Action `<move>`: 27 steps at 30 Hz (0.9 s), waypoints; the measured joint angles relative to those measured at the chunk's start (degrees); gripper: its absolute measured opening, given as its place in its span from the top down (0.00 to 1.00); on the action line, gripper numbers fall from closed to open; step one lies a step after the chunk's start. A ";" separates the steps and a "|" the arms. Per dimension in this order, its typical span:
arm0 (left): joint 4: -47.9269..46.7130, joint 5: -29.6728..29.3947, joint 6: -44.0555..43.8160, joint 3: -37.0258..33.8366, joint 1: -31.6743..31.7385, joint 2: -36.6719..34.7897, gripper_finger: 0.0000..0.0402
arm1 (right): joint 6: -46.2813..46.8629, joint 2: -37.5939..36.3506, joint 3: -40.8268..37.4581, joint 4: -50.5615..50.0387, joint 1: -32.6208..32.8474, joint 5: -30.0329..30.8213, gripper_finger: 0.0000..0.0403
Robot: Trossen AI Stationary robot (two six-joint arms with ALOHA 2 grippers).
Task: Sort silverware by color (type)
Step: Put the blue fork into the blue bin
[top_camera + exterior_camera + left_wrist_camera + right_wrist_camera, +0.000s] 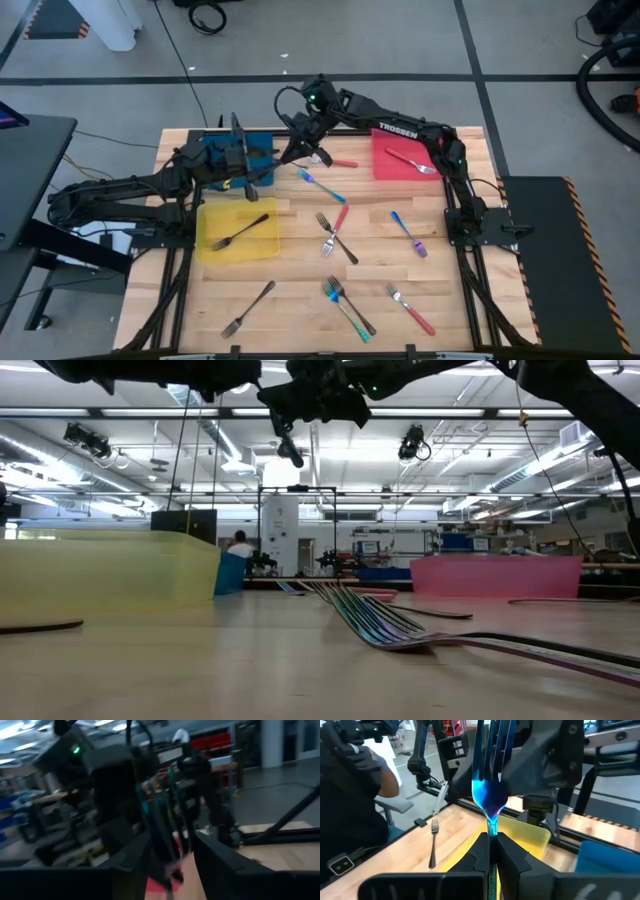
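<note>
My right gripper (298, 150) reaches across the table's far side and is shut on a fork with an iridescent blue head (490, 795), held in the air next to the blue tray (222, 150). My left gripper (258, 170) is open over the blue tray's right edge and faces the right one. In the left wrist view the fork (157, 832) runs into the gap between the left fingers (212, 862); I cannot tell whether they touch it. Other forks lie on the table: blue (322, 185), red (338, 220), dark (248, 308). My right gripper pinches the fork at the top of its handle, just below the head (492, 831), between its two fingers. The fork lies along the fingers, its tines pointing away from the gripper toward my left gripper (545, 760). It is lifted clear of the table.
The yellow tray (215, 225) at the left holds a dark fork (240, 232). The red tray (390, 165) at the far right holds a fork (412, 160). More forks lie near the front edge (345, 305) (410, 308) and right of centre (408, 232). A person sits beyond the table (350, 785).
</note>
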 joint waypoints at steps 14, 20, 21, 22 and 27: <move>-1.00 1.22 -1.46 0.00 0.01 0.02 0.97 | 0.49 0.02 0.00 1.02 0.92 2.92 0.95; -1.12 1.28 -0.97 0.00 0.13 0.02 0.98 | 0.78 0.02 0.00 1.02 0.79 4.56 0.94; -1.16 1.28 -0.94 0.00 0.15 0.02 0.98 | 1.14 0.02 0.00 1.13 0.79 4.65 0.93; -1.15 1.28 -0.85 0.00 0.32 0.02 0.98 | 1.59 0.02 0.00 1.31 0.79 4.65 0.92; -1.09 1.73 -0.77 0.00 2.56 0.04 0.98 | 3.46 0.02 0.00 2.94 0.77 5.90 0.84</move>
